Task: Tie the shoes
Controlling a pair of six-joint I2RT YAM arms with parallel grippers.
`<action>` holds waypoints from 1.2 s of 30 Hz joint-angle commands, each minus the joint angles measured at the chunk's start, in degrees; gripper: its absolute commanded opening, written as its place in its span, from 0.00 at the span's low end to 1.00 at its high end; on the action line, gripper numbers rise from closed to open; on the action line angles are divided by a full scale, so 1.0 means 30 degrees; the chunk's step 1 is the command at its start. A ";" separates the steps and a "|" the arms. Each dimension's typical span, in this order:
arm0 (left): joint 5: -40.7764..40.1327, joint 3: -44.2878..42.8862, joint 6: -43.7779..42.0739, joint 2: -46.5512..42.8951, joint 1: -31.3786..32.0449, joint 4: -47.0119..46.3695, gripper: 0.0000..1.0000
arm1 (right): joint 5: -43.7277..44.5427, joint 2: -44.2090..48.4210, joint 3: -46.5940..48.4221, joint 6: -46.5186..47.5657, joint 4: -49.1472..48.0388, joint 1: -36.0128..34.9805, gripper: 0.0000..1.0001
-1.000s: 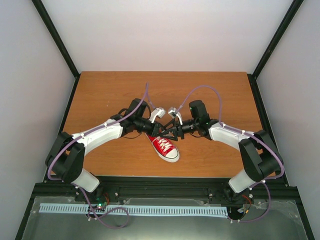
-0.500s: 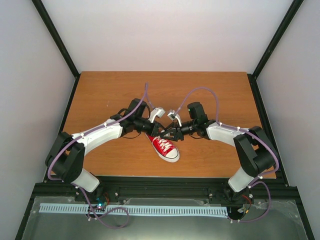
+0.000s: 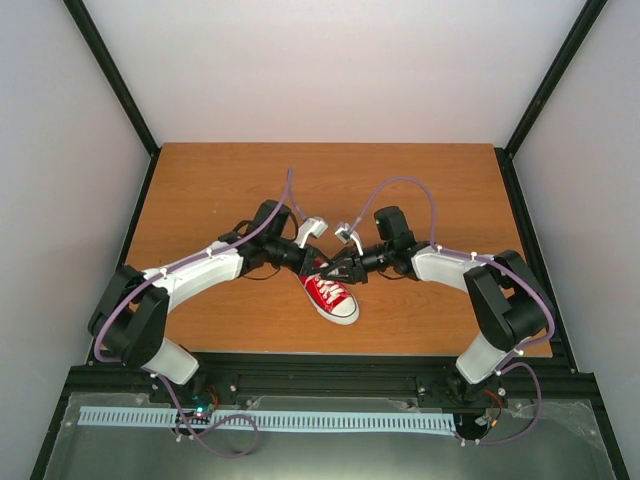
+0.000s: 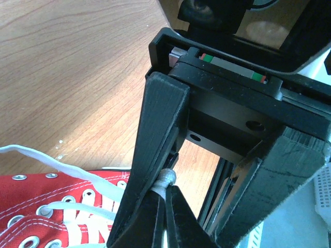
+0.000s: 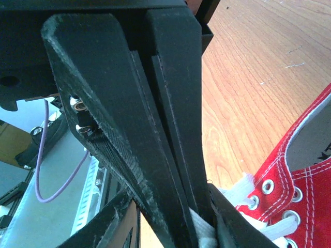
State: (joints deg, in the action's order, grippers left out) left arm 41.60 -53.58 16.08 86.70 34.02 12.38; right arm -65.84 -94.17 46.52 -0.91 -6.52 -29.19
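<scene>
The small red sneaker point(image 3: 331, 297) with white sole lies at the table's near middle, toe toward the front right. Both grippers meet over its heel end. My left gripper point(image 3: 319, 267) is shut on a white lace end; the left wrist view shows the grey lace tip point(image 4: 166, 177) pinched between the jaws of that gripper point(image 4: 166, 190), above the red upper point(image 4: 46, 222). My right gripper point(image 3: 338, 270) is partly open, with white lace point(image 5: 202, 233) seen in its wrist view beside the eyelets point(image 5: 289, 204). The two grippers touch or nearly touch.
The wooden table point(image 3: 220, 190) has black frame posts at its back corners and grey walls around it. A black rail point(image 3: 330, 375) runs along the near edge by the arm bases. Purple cables loop above both wrists.
My left gripper has barely moved, and the right arm's elbow has drawn in a little. The shoe has stayed in place.
</scene>
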 commanded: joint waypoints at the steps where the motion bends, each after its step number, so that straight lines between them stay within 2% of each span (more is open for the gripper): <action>1: -0.2149 0.0366 0.1768 -0.0692 -0.0521 -0.1658 0.01 | 0.1324 -0.0070 -0.0351 -0.0634 -0.0323 -0.0143 0.03; 4: -0.1917 0.0404 0.1805 -0.0777 -0.0543 -0.1857 0.01 | 0.1315 -0.0160 -0.0414 -0.0634 -0.0281 -0.0128 0.07; 6: -0.1592 0.0398 0.1746 -0.0720 -0.0530 -0.1871 0.01 | 0.1332 -0.0121 -0.0462 -0.0717 -0.0426 -0.0143 0.16; 7: -0.1325 0.0359 0.1671 -0.0668 -0.0541 -0.1871 0.01 | 0.1364 -0.0084 -0.0476 -0.0807 -0.0538 -0.0143 0.26; 9: -0.0904 0.0421 0.1559 -0.0605 -0.0557 -0.1866 0.01 | 0.1437 0.0101 -0.0547 -0.0962 -0.0780 -0.0143 0.37; 14: -0.0855 0.0505 0.1451 -0.0767 -0.0542 -0.1754 0.01 | 0.1453 0.0573 -0.0668 -0.1074 -0.1017 -0.0143 0.48; 19: -0.0418 0.0451 0.1523 -0.0686 -0.0562 -0.1926 0.01 | 0.1408 0.0629 -0.0773 -0.1447 -0.1677 -0.0143 0.49; 27: 0.0244 0.0471 0.1350 -0.0733 -0.0546 -0.1771 0.01 | 0.3786 0.1022 -0.1044 -0.2179 -0.3504 -0.0143 0.51; 32: 0.0079 0.0460 0.1378 -0.0734 -0.0554 -0.1745 0.01 | 0.2814 0.0181 -0.0598 -0.2173 -0.3457 -0.0139 0.42; 36: -0.0016 0.0403 0.1546 -0.0711 -0.0559 -0.1940 0.01 | 0.2416 0.0139 -0.0595 -0.1694 -0.2885 -0.0143 0.41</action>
State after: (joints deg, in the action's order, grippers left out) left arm 40.62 -51.68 19.81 85.76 32.51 8.29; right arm -57.47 -92.86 43.59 -7.53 -14.48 -29.34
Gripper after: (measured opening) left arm 0.020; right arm 0.413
